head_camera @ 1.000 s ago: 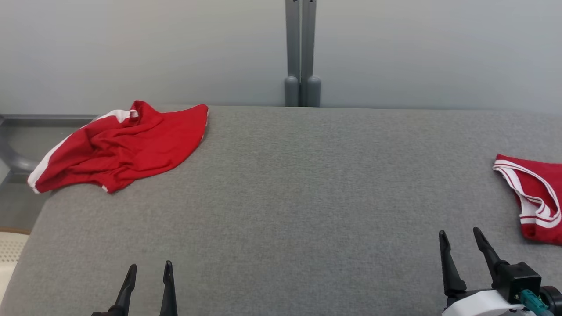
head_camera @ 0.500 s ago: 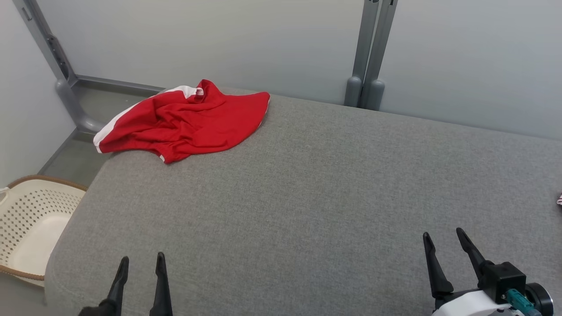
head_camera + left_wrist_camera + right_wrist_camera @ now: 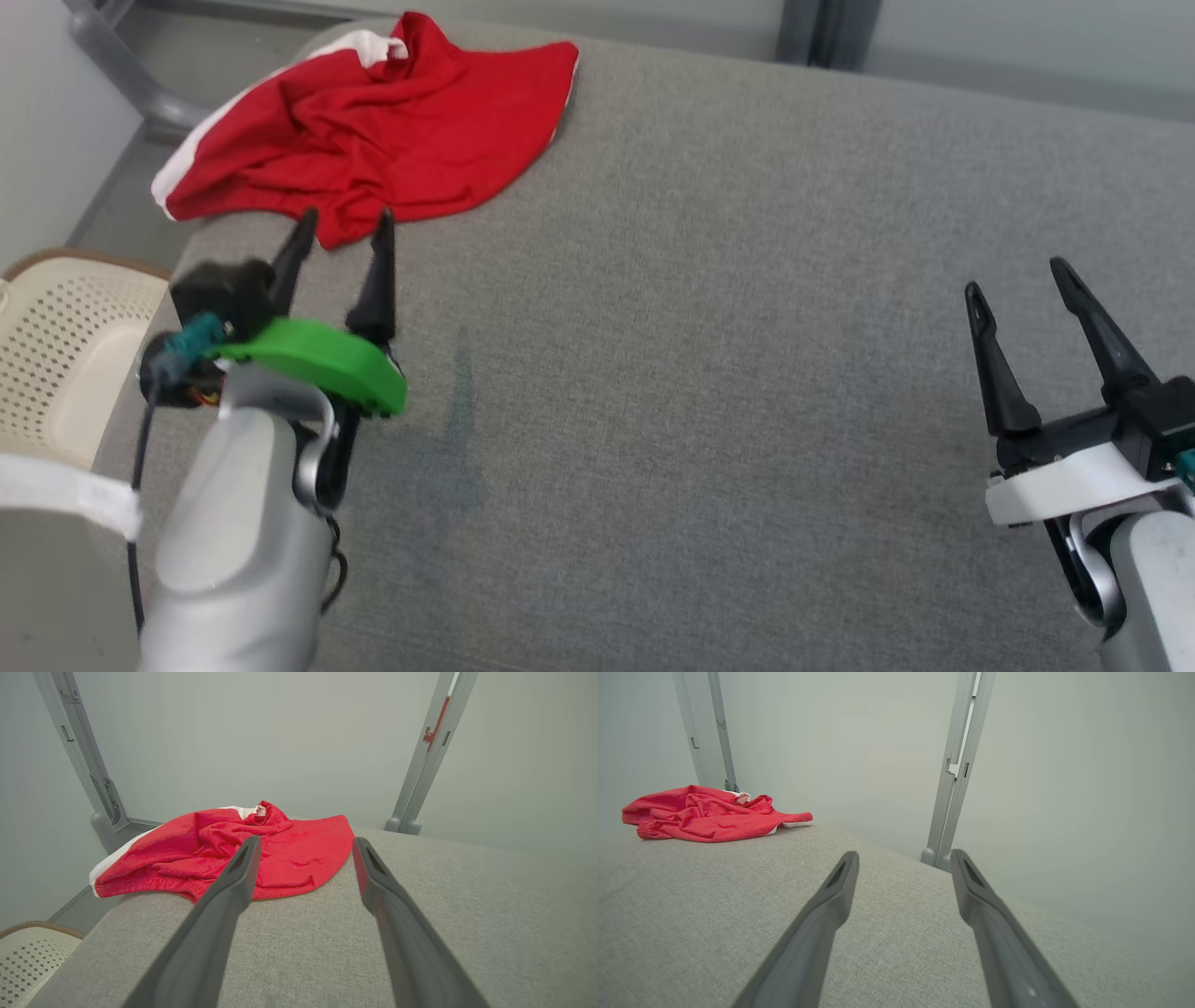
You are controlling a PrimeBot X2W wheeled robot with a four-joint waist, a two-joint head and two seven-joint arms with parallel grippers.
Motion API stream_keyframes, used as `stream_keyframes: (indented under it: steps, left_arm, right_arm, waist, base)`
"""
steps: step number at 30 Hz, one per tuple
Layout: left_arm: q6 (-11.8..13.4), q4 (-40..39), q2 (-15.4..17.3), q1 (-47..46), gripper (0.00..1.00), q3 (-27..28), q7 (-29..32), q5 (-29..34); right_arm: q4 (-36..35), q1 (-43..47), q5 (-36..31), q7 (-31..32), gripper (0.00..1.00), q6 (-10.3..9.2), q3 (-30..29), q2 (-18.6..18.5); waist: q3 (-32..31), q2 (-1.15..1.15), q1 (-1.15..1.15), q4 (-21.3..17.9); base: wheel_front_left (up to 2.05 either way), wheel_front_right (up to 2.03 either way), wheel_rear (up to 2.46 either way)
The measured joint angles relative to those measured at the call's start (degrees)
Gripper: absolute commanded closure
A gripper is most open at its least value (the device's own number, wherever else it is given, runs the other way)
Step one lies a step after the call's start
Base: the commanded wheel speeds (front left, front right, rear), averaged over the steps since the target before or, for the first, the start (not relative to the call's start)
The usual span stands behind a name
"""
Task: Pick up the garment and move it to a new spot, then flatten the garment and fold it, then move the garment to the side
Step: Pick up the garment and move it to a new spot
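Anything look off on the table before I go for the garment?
The red garment lies crumpled at the far left corner of the grey table. Its white-trimmed edge hangs past the table's left side, so it might slip off if nudged. Nothing else stands out.

Two garments (image 3: 373,131), one basket (image 3: 56,355), two grippers (image 3: 344,219) (image 3: 1017,278)
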Motion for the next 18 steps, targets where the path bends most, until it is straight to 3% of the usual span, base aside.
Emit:
stream_keyframes:
  steps: [7,13,14,15,16,18]
  left_arm:
    - [1.27,17.50,3.54,-19.84,0.00,2.46,6.41,-2.14]
    - [2.97,28.91,6.08,-25.73,0.00,4.52,7.84,-3.20]
    - [2.98,30.37,6.13,-26.17,0.14,4.75,8.12,-3.63]
    - [2.97,31.56,6.47,-26.48,0.71,4.71,8.08,-3.63]
    - [2.92,32.21,7.12,-26.76,1.00,4.57,7.76,-3.54]
    - [2.21,33.28,8.10,-27.32,1.00,3.76,7.43,-3.10]
  right_arm:
    - [-3.02,-3.76,1.24,0.01,0.00,0.00,2.04,-2.92]
    - [-3.68,-3.78,1.79,-0.01,0.00,0.00,2.83,-2.66]
    - [-3.78,-3.82,1.94,-0.01,0.00,0.00,2.35,-2.31]
    - [-3.74,-3.82,2.07,-0.07,0.00,0.00,2.01,-1.93]
    - [-3.68,-3.83,2.14,-0.13,0.00,0.00,1.89,-1.62]
    - [-3.41,-3.92,2.32,-0.18,0.00,0.00,1.80,-0.73]
  waist:
    - [13.30,0.00,0.01,-2.34]
    - [19.83,0.00,0.01,-5.71]
    - [20.43,0.00,0.01,-6.50]
    - [20.93,0.00,0.01,-7.31]
    - [21.22,0.00,0.01,-7.92]
    - [21.57,0.00,0.01,-9.37]
  base:
    - [0.00,0.00,0.00]
    - [0.00,0.00,0.00]
    - [0.00,0.00,0.00]
    - [0.00,0.00,0.00]
    - [0.00,0.00,0.00]
    - [0.00,0.00,0.00]
